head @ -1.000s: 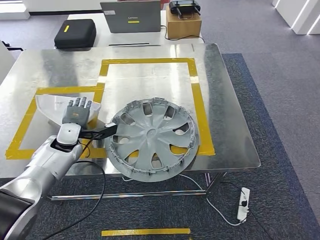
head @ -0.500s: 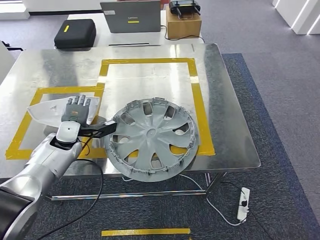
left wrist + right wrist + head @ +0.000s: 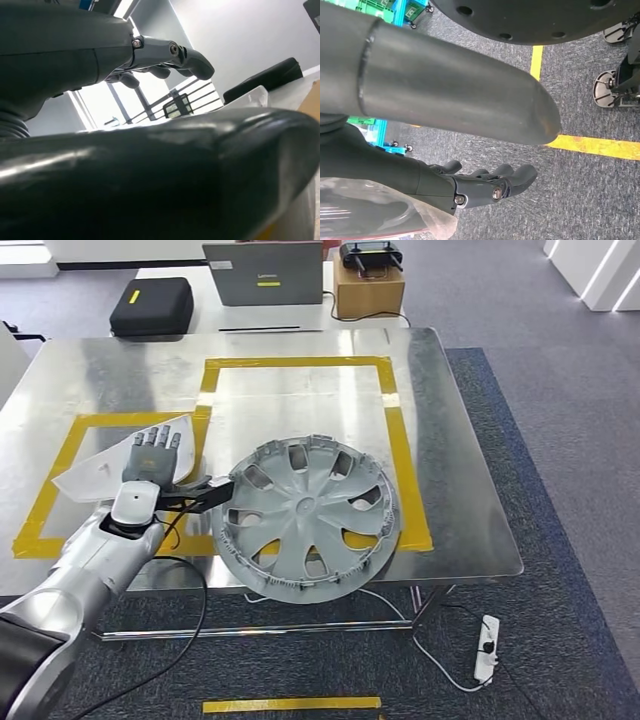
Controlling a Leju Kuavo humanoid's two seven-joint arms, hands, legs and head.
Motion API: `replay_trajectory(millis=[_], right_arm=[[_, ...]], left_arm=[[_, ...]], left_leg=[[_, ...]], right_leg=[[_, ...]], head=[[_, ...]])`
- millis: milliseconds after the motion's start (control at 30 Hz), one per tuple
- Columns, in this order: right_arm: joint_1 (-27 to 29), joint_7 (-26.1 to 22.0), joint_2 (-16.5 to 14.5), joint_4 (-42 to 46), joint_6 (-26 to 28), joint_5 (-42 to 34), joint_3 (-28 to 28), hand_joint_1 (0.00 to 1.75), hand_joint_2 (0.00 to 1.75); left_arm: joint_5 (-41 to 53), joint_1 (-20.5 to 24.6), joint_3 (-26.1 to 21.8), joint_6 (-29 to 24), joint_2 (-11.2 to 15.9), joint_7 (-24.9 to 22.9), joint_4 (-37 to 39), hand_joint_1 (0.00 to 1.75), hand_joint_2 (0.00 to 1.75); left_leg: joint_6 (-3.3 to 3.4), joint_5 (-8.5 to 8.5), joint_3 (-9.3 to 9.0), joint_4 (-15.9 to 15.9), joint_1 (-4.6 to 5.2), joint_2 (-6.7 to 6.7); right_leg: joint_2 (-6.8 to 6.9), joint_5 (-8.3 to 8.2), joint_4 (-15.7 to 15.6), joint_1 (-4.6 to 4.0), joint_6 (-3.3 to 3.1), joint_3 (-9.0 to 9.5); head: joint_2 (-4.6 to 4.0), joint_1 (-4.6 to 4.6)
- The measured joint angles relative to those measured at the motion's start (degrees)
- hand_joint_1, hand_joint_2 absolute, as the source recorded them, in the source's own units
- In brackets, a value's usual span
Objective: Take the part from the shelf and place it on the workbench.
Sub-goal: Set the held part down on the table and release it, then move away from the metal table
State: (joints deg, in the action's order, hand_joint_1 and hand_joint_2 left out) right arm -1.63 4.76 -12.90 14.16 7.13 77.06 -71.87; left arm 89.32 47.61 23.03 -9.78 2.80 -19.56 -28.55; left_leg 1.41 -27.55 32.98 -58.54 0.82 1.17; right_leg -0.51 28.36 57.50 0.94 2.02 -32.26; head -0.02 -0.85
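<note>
Left hand (image 3: 153,462) apparently grips a flat, pale triangular part (image 3: 102,468).

A small light logo sits on the grey lid of the laptop (image 3: 263,272) — well beyond the fingers (image 3: 157,439) of the left hand (image 3: 150,466), across the table — too small to read. No other lettering is legible.

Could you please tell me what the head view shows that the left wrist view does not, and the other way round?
Head view alone: the wheel cover lying on the metal workbench with yellow tape. Left wrist view alone: the underside of the fingers against a bright window. Both: the left hand holding the pale flat part, whose edge the wrist view glimpses.
</note>
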Motion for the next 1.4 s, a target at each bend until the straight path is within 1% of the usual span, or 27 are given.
replay_trajectory(millis=[67, 133, 233, 267, 300, 333, 400, 467, 600, 633, 700, 767, 800, 833, 867, 900, 967, 1033, 1100, 1133, 1167, 1200, 1267, 1300, 1333, 1367, 1400], right_arm=[[0.0, 0.0, 0.0, 0.0, 0.0, 0.0, 0.0, 0.0, 0.0], [0.0, 0.0, 0.0, 0.0, 0.0, 0.0, 0.0, 0.0, 0.0], [0.1, -0.1, 0.0, 0.0, 0.1, 0.0, -0.1, 0.0, 0.0], [0.2, -0.2, 0.0, 0.0, 0.3, 0.0, -0.1, 0.0, 0.0], [0.2, -0.3, 0.0, 0.0, 0.5, -0.1, -0.1, 0.0, 0.0], [0.3, -0.4, 0.0, 0.0, 0.7, -0.2, -0.2, 0.0, 0.0], [0.2, -0.7, 0.0, 0.0, 1.2, -0.3, -0.4, 0.0, 0.0], [0.1, -0.9, -0.1, -0.1, 1.7, -0.7, -0.8, 0.0, 0.0], [0.2, -0.8, -0.4, -0.2, 2.3, -1.3, -1.4, 0.0, 0.0], [0.2, -0.8, -0.5, -0.2, 2.4, -1.3, -1.4, 0.0, 0.0], [0.1, -0.6, -0.6, -0.2, 2.4, -1.4, -1.6, 0.0, 0.0], [0.1, -0.4, -0.7, -0.2, 2.3, -1.6, -1.9, 0.0, 0.0], [0.1, -0.2, -0.8, -0.1, 2.2, -1.8, -2.1, 0.0, 0.0], [0.1, -0.1, -0.9, 0.0, 2.0, -1.9, -2.3, 0.0, 0.0], [0.1, 0.0, -1.1, 0.1, 1.9, -1.9, -2.5, 0.0, 0.0], [0.1, 0.0, -1.2, 0.3, 1.8, -2.0, -2.6, 0.0, 0.0], [0.1, 0.3, -1.7, 0.6, 1.7, -1.9, -2.8, 0.0, 0.0], [0.1, 0.7, -2.2, 1.0, 1.6, -1.8, -3.2, 0.0, 0.0], [0.2, 1.2, -2.3, 1.4, 1.6, -1.5, -3.5, 0.0, 0.0], [0.2, 1.4, -2.4, 1.5, 1.6, -1.3, -3.7, 0.0, 0.0], [0.3, 1.5, -2.4, 1.6, 1.6, -1.2, -3.8, 0.0, 0.0], [0.4, 1.6, -2.4, 1.7, 1.6, -1.2, -3.9, 0.0, 0.0], [0.4, 1.8, -2.4, 2.0, 1.6, -1.0, -3.9, 0.0, 0.0], [0.4, 1.8, -2.4, 2.1, 1.6, -1.0, -3.9, 0.0, 0.0], [0.4, 1.9, -2.4, 2.2, 1.6, -0.9, -4.0, 0.0, 0.0], [0.4, 2.0, -2.4, 2.3, 1.6, -0.7, -4.0, 0.0, 0.0], [0.5, 2.1, -2.4, 2.4, 1.6, -0.4, -4.0, 0.0, 0.0]], left_arm=[[-1.0, 0.0, -0.6, -2.3, -0.2, 0.9, 0.0, 0.0, 0.0], [-2.1, 0.1, -1.3, -4.4, -0.6, 2.0, -0.1, 0.0, 0.0], [-3.6, 0.0, -2.1, -6.0, -1.0, 3.3, -0.2, 0.0, 0.0], [-5.1, -0.3, -2.5, -7.4, -1.1, 4.7, -0.2, 0.0, 0.0], [-7.5, -0.7, -3.1, -9.6, -1.1, 7.0, -0.5, 0.0, 0.0], [-10.6, -1.2, -3.9, -12.2, -1.2, 9.9, -0.8, 0.0, 0.0], [-18.6, -2.3, -6.2, -16.7, -1.5, 17.3, -2.4, 0.0, 0.0], [-26.5, -3.6, -8.8, -18.4, -1.8, 23.8, -4.8, 0.0, 0.0], [-34.3, -6.7, -12.2, -17.6, -2.4, 28.8, -9.8, 0.0, 0.0], [-35.0, -7.3, -12.7, -17.3, -2.6, 29.1, -10.8, 0.0, 0.0], [-37.6, -8.4, -13.5, -16.2, -2.9, 29.9, -12.7, 0.0, 0.0], [-42.2, -10.2, -14.2, -14.4, -3.4, 31.4, -14.7, 0.0, 0.0], [-44.9, -11.4, -14.4, -13.3, -3.8, 32.2, -16.0, 0.0, 0.0], [-47.4, -12.7, -14.4, -12.2, -4.3, 32.8, -17.5, 0.0, 0.0], [-49.8, -14.1, -14.4, -11.2, -4.8, 33.4, -19.0, 0.0, 0.0], [-52.2, -15.4, -14.4, -10.3, -5.3, 33.9, -20.7, 0.0, 0.0], [-56.3, -17.7, -14.4, -9.1, -6.2, 35.0, -23.8, 0.0, 0.0], [-59.4, -20.1, -14.3, -8.6, -7.0, 35.8, -26.6, 0.0, 0.0], [-61.2, -22.6, -14.1, -8.4, -7.6, 36.4, -28.8, 0.0, 0.0], [-61.7, -23.7, -14.0, -8.4, -7.7, 36.6, -29.7, 0.0, 0.0], [-62.1, -24.5, -13.9, -8.4, -7.9, 36.8, -30.4, 0.0, 0.0], [-62.2, -25.1, -13.8, -8.3, -8.0, 36.8, -31.0, 0.0, 0.0], [-62.4, -26.2, -13.7, -8.2, -8.2, 36.9, -31.9, 0.0, 0.0], [-62.4, -26.7, -13.7, -8.1, -8.2, 36.9, -32.2, 0.0, 0.0], [-62.4, -27.1, -13.6, -8.0, -8.2, 36.9, -32.5, 0.0, 0.0], [-62.5, -27.6, -13.6, -8.0, -8.2, 36.9, -32.8, 0.0, 0.0], [-62.5, -28.1, -13.5, -7.9, -8.2, 36.9, -33.2, 0.0, 0.0]], left_leg=[[0.52, 0.53, -0.11, 0.5, -0.18, -0.08], [1.04, 1.23, -0.24, 1.4, -0.56, -0.25], [1.25, 1.64, 0.09, 1.6, -0.69, -0.4], [1.21, 1.74, 0.23, 1.6, -0.69, -0.42], [1.13, 1.84, 0.35, 1.6, -0.72, -0.43], [1.02, 1.93, 0.43, 1.5, -0.78, -0.42], [0.57, 1.95, 0.56, 1.2, -0.98, -0.4], [-0.19, 2.01, 0.95, 0.8, -0.99, -0.34], [-1.56, 2.28, 1.88, 0.1, -0.91, -0.16], [-1.85, 1.23, 2.38, -0.9, -0.98, -0.22], [-2.36, -3.11, 4.31, -6.2, -1.11, -0.4], [-2.59, -7.34, 6.22, -13.5, -1.17, -0.46], [-2.51, -8.05, 6.3, -15.5, -1.16, -0.46], [-2.27, -7.61, 5.42, -15.4, -1.11, -0.46], [-1.85, -6.34, 3.59, -13.2, -1.0, -0.46], [-1.23, -4.85, 1.01, -9.4, -0.79, -0.47], [0.02, -3.45, -4.01, -1.6, -0.23, -0.72], [0.47, -3.37, -5.9, 2.0, 0.25, -0.94], [0.62, -2.38, -5.51, 2.7, 0.24, -1.06], [0.87, -1.77, -5.15, 3.0, 0.11, -1.16], [1.18, -1.08, -4.62, 3.3, -0.07, -1.25], [1.4, -0.43, -3.93, 3.4, -0.18, -1.3], [1.55, 0.78, -2.23, 3.3, -0.21, -1.23], [1.46, 1.39, -1.44, 3.2, -0.22, -1.23], [1.31, 1.93, -0.7, 3.1, -0.24, -1.26], [1.11, 2.4, -0.01, 3.0, -0.3, -1.29], [0.88, 2.78, 0.61, 2.7, -0.39, -1.3]], right_leg=[[-0.02, 0.01, 0.0, -0.05, 0.44, -0.09], [0.01, 1.93, 2.3, -0.21, 0.81, -1.28], [0.1, 7.42, 13.1, -0.13, 1.17, -6.04], [0.11, 8.23, 16.0, -0.06, 1.26, -7.26], [0.13, 8.01, 17.1, 0.0, 1.34, -7.65], [0.15, 6.68, 15.7, 0.09, 1.39, -6.84], [0.13, 2.9, 7.8, 0.33, 1.52, -2.63], [-0.21, 1.06, 1.5, 0.33, 1.31, 0.92], [-0.35, 0.66, 0.5, 0.22, -0.3, 0.86], [-0.2, 0.32, 0.5, 0.26, -0.87, 0.48], [0.08, -0.46, 0.4, 0.26, -1.91, -0.49], [0.24, -1.21, 0.4, 0.05, -2.35, -1.54], [0.3, -1.6, 0.4, -0.09, -2.42, -2.04], [0.35, -1.99, 0.5, -0.27, -2.44, -2.53], [0.38, -2.38, 0.5, -0.49, -2.44, -2.98], [0.43, -2.76, 0.5, -0.69, -2.42, -3.39], [0.62, -3.47, 0.4, -1.04, -2.13, -3.94], [0.84, -4.24, 0.3, -1.0, -1.52, -4.09], [0.8, -4.7, 0.1, -0.84, -0.85, -4.25], [0.72, -3.89, 0.6, -0.83, -0.52, -4.69], [0.63, -2.13, 1.9, -0.83, -0.19, -5.35], [0.57, 0.64, 4.5, -0.74, 0.11, -6.29], [0.59, 5.86, 12.2, -0.59, 0.69, -8.25], [0.59, 6.88, 15.4, -0.51, 0.9, -8.7], [0.61, 6.36, 16.8, -0.43, 1.08, -8.28], [0.61, 4.77, 16.0, -0.32, 1.22, -6.78], [0.6, 2.94, 13.1, -0.2, 1.34, -4.22]], head=[[0.0, 0.0], [0.0, -0.23], [0.0, -0.48], [0.0, -0.48], [0.0, -0.49], [0.0, -0.49], [0.0, -0.49], [0.0, -0.56], [0.0, -0.56], [0.0, -0.49], [0.0, -0.36], [0.0, -0.28], [0.0, -0.24], [0.0, -0.22], [0.0, -0.21], [0.0, -0.21], [0.0, -0.28], [0.0, -0.22], [0.0, -0.03], [0.0, -0.01], [0.0, -0.08], [0.0, -0.14], [0.0, -0.27], [0.0, -0.27], [0.0, -0.27], [0.0, -0.25], [0.0, -0.25]])
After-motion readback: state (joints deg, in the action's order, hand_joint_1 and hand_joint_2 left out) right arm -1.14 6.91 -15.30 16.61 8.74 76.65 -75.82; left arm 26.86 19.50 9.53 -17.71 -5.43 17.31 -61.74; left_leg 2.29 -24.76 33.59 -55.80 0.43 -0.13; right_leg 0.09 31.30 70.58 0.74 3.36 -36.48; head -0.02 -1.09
